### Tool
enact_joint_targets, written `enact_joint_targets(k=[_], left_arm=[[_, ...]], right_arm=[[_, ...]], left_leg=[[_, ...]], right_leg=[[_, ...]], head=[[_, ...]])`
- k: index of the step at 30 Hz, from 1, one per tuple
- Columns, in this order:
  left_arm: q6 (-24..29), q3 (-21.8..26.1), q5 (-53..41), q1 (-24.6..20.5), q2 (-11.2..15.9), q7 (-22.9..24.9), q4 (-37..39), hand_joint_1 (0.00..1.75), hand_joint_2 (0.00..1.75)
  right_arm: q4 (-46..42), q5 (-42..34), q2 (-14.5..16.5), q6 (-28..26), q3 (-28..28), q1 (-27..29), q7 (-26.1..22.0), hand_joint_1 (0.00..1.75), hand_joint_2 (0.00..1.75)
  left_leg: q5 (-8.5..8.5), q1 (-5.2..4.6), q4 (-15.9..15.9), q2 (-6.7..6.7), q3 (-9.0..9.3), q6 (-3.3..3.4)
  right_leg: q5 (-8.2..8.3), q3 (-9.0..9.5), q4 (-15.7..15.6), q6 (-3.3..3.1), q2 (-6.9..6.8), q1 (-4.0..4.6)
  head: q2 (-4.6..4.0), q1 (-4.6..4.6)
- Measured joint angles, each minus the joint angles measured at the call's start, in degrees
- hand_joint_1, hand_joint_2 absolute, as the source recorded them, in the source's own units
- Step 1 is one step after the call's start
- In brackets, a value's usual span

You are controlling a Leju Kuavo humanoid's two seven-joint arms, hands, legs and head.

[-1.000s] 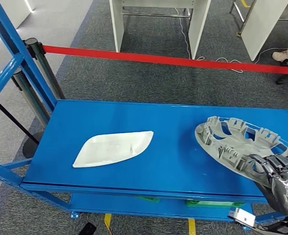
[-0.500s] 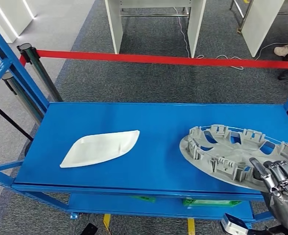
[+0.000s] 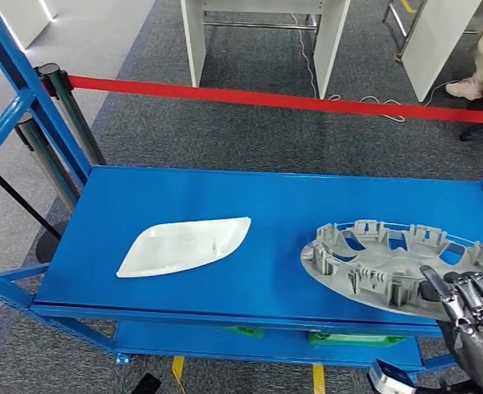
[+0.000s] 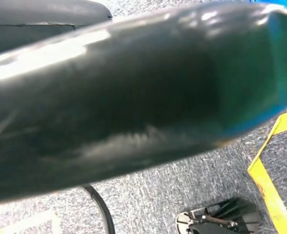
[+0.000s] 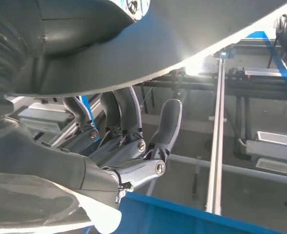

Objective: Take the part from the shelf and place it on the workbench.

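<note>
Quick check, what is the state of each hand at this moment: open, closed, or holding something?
Left hand: cannot be told from these views.
Right hand: holds the grey ribbed part by its near edge, over the blue shelf.

Grey carpet (image 3: 239, 131), red barrier tape (image 3: 288, 101)

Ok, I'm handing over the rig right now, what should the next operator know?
Right robot hand: grips the near right edge of the grey part, fingers over its rim.
Left robot hand: state cannot be told from the views.
The part sits low over the right end of the blue shelf, tilted; contact unclear. A white part lies on the shelf to its left.
Done: grasp.
Left: carry the grey part to the workbench and set it down.
</note>
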Motion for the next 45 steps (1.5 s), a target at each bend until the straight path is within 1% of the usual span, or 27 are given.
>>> enact_joint_targets(k=[1, 2, 3, 5, 7, 9, 11, 13, 15, 16, 17, 18, 20, 21, 22, 25, 27, 30, 31, 32, 33, 35, 37, 40, 42, 43, 45], left_arm=[[0.0, 0.0, 0.0, 0.0, 0.0, -0.1, 0.0, 0.00, 0.00], [0.0, 0.0, 0.0, 0.1, 0.0, -0.1, 0.0, 0.00, 0.00], [0.0, 0.0, 0.0, 0.0, -0.1, -0.2, 0.0, 0.00, 0.00], [0.0, 0.0, 0.0, 0.0, -0.1, -0.3, 0.0, 0.00, 0.00], [0.0, 0.0, 0.1, 0.0, -0.1, -0.3, 0.0, 0.00, 0.00], [0.0, 0.0, 0.3, 0.0, -0.1, -0.3, 0.0, 0.00, 0.00], [0.1, 0.0, 0.4, 0.0, 0.0, -0.3, 0.0, 0.00, 0.00], [0.1, 0.1, 0.4, 0.0, 0.0, -0.4, 0.0, 0.00, 0.00], [0.1, 0.1, 0.4, 0.1, 0.0, -0.4, 0.0, 0.00, 0.00], [0.1, 0.1, 0.4, 0.1, 0.0, -0.4, 0.0, 0.00, 0.00], [0.1, 0.1, 0.4, 0.1, 0.0, -0.4, 0.0, 0.00, 0.00], [0.0, 0.1, 0.4, 0.1, -0.1, -0.4, 0.0, 0.00, 0.44], [0.0, 0.1, 0.4, 0.0, 0.0, -0.8, 0.0, 0.00, 1.31], [0.0, 0.2, 0.4, 0.0, 0.0, -1.3, 0.0, 0.00, 1.75], [0.1, 0.2, 0.4, 0.0, 0.0, -1.9, 0.0, 0.00, 1.75], [1.0, 0.2, 0.3, 0.1, 0.0, -4.0, 0.0, 0.00, 1.75], [2.1, 0.3, 0.3, 0.0, -0.1, -5.2, 0.0, 0.00, 1.75], [3.1, 0.5, 0.4, -0.1, -0.3, -6.6, 0.0, 0.00, 1.75], [3.2, 0.5, 0.4, -0.1, -0.3, -7.0, 0.0, 0.00, 1.75], [3.4, 0.5, 0.4, 0.0, -0.4, -7.3, 0.0, 0.00, 1.75], [3.5, 0.5, 0.4, 0.0, -0.4, -7.6, 0.0, 0.00, 1.75], [3.8, 0.5, 0.4, -0.1, -0.5, -7.9, 0.0, 0.00, 1.75], [4.0, 0.6, 0.4, -0.1, -0.5, -8.0, 0.0, 0.00, 1.75], [4.1, 0.8, 0.4, -0.1, -0.5, -8.2, 0.0, 0.00, 1.75], [4.1, 0.9, 0.4, -0.1, -0.4, -8.4, 0.0, 0.00, 1.75], [4.1, 0.9, 0.4, -0.1, -0.4, -8.5, 0.0, 0.00, 1.75], [4.3, 1.0, 0.4, 0.0, -0.4, -9.0, 0.0, 0.00, 1.75]], right_arm=[[-0.1, 0.6, 0.0, -0.2, 0.0, 0.0, 0.0, 1.75, 1.75], [-0.3, 1.1, 0.0, -0.3, 0.0, 0.0, -0.1, 1.75, 1.75], [-0.6, 1.5, 0.0, -0.4, -0.2, 0.0, -0.4, 1.75, 1.75], [-1.6, 1.9, 0.2, -0.5, -0.8, -0.4, -1.9, 1.75, 1.75], [-2.8, 2.0, 0.6, -0.5, -1.7, -0.8, -4.4, 1.75, 1.75], [-4.1, 2.1, 1.5, -0.5, -2.7, -1.0, -6.9, 1.75, 1.75], [-5.5, 2.1, 2.5, -0.5, -3.6, -1.5, -9.0, 1.75, 1.75], [-7.0, 2.1, 3.4, -0.5, -4.4, -2.5, -10.3, 1.75, 1.75], [-8.0, 2.1, 4.0, -0.5, -4.8, -3.6, -10.6, 1.75, 1.75], [-8.2, 2.1, 4.1, -0.5, -4.9, -4.2, -10.3, 1.75, 1.75], [-8.4, 2.1, 4.2, -0.5, -4.9, -4.8, -9.9, 1.75, 1.75], [-8.6, 2.1, 4.2, -0.5, -4.9, -5.4, -9.4, 1.75, 1.75], [-9.2, 2.1, 4.2, -0.5, -5.0, -6.4, -8.7, 1.75, 1.75], [-9.5, 2.1, 4.1, -0.5, -5.1, -6.9, -8.4, 1.75, 1.75], [-9.8, 2.1, 4.1, -0.5, -5.2, -7.2, -8.2, 1.75, 1.75], [-11.0, 2.1, 3.9, -0.5, -5.8, -7.7, -7.9, 1.75, 1.75], [-12.1, 2.1, 3.7, -0.5, -6.5, -7.9, -7.9, 1.75, 1.75], [-13.2, 2.1, 3.5, -0.5, -7.0, -7.9, -7.6, 1.75, 1.75], [-13.5, 2.1, 3.5, -0.5, -7.0, -7.8, -7.5, 1.75, 1.75], [-13.7, 2.1, 3.5, -0.5, -7.1, -7.7, -7.5, 1.75, 1.75], [-13.9, 2.1, 3.5, -0.5, -7.1, -7.7, -7.5, 1.75, 1.75], [-14.4, 2.1, 3.4, -0.5, -7.3, -7.7, -7.5, 1.75, 1.75], [-14.8, 2.1, 3.4, -0.5, -7.4, -7.8, -7.6, 1.75, 1.75], [-15.2, 2.1, 3.3, -0.5, -7.7, -7.8, -7.6, 1.75, 1.75], [-15.4, 2.1, 3.3, -0.5, -7.7, -7.8, -7.6, 1.75, 1.75], [-15.5, 2.1, 3.3, -0.5, -7.7, -7.8, -7.6, 1.75, 1.75], [-15.8, 2.1, 3.3, -0.5, -7.7, -7.8, -7.7, 1.75, 1.75]], left_leg=[[0.00, 0.00, 0.0, 0.03, 0.01, -0.01], [-0.02, 0.02, 0.0, 0.05, 0.04, -0.03], [-0.07, 0.07, 0.1, 0.05, 0.10, -0.11], [-0.34, 0.01, 0.5, -0.02, 0.11, -0.52], [-0.51, -0.24, 0.9, -0.08, -0.12, -1.13], [-0.44, -0.31, 1.0, -0.10, -0.29, -1.62], [-1.28, -0.18, 2.0, -0.11, -0.60, -2.16], [-4.31, 0.00, 6.8, -0.12, -2.60, -2.78], [-7.74, 0.17, 14.4, -0.11, -5.94, -3.12], [-8.33, 0.21, 16.9, -0.11, -7.03, -3.14], [-7.77, 0.21, 17.3, -0.11, -7.18, -3.06], [-6.20, 0.19, 15.4, -0.12, -6.33, -2.86], [-2.29, 0.05, 7.7, -0.15, -2.74, -2.09], [-1.13, -0.05, 4.3, -0.16, -1.23, -1.73], [-0.64, -0.18, 2.1, -0.18, -0.34, -1.45], [-0.46, -0.22, 0.8, -0.18, -0.20, -1.04], [0.03, 0.09, 0.1, -0.12, -0.05, -0.52], [0.27, 0.17, -0.2, -0.02, -0.11, -0.15], [0.25, 0.15, -0.1, 0.01, -0.14, -0.14], [0.24, 0.15, -0.1, 0.04, -0.15, -0.14], [0.21, 0.17, -0.1, 0.06, -0.13, -0.17], [-0.01, 0.25, 0.2, 0.06, -0.08, -0.49], [-0.36, 0.09, 0.9, 0.00, -0.36, -1.15], [-0.46, -0.04, 1.2, -0.01, -0.73, -1.94], [-1.70, 0.06, 2.8, -0.01, -1.26, -2.51], [-3.18, 0.13, 5.1, -0.03, -2.21, -2.82], [-6.72, 0.25, 12.2, -0.04, -5.28, -3.21]], right_leg=[[-0.22, -0.93, 1.9, 0.17, -0.01, -0.05], [0.78, -0.72, 1.4, 0.29, -0.05, -0.11], [2.70, 0.64, -1.4, 0.38, -0.12, -0.22], [6.10, 4.69, -9.6, 0.43, -0.34, -0.40], [6.90, 6.89, -13.8, -0.18, -0.30, -0.37], [6.87, 7.04, -13.9, -1.06, -0.13, -0.25], [7.02, 7.05, -13.9, -1.78, -0.18, -0.34], [7.12, 7.08, -14.1, -2.46, -0.26, -0.45], [7.11, 7.03, -14.0, -2.74, -0.27, -0.34], [7.11, 7.03, -14.0, -2.77, -0.24, -0.28], [7.12, 7.05, -14.0, -2.78, -0.20, -0.22], [7.12, 7.12, -14.0, -2.78, -0.14, -0.15], [7.10, 7.28, -14.0, -2.73, -0.05, 0.01], [7.11, 7.24, -14.0, -2.62, -0.04, 0.11], [7.16, 7.12, -14.0, -2.42, -0.06, 0.16], [7.30, 6.70, -14.1, -1.47, -0.17, 0.06], [5.97, 5.79, -12.5, -0.94, -0.21, 0.04], [0.97, 1.09, -2.5, -0.40, -0.24, -0.05], [0.02, -0.37, 0.5, -0.24, -0.25, -0.08], [0.23, -0.90, 1.5, -0.11, -0.25, -0.11], [1.36, -0.45, 0.6, -0.02, -0.27, -0.17], [5.11, 3.17, -6.7, 0.13, -0.37, -0.39], [6.87, 6.43, -12.9, -0.21, -0.31, -0.39], [6.73, 6.86, -13.8, -1.29, -0.08, -0.22], [6.86, 6.93, -13.8, -1.93, -0.13, -0.35], [6.89, 6.99, -13.9, -2.21, -0.19, -0.43], [6.82, 7.02, -13.9, -2.51, -0.28, -0.37]], head=[[0.00, -0.01], [0.00, 0.00], [0.00, -0.01], [0.00, 0.06], [0.00, 0.03], [0.00, -0.05], [0.00, -0.14], [0.00, -0.37], [0.00, -0.50], [0.00, -0.49], [0.00, -0.50], [0.00, -0.50], [0.00, -0.48], [0.00, -0.46], [0.00, -0.43], [0.00, -0.42], [0.01, -0.28], [0.01, -0.13], [0.00, -0.15], [0.00, -0.14], [0.00, -0.14], [0.00, -0.13], [0.00, -0.11], [0.00, -0.13], [0.00, -0.25], [0.01, -0.32], [0.01, -0.44]])
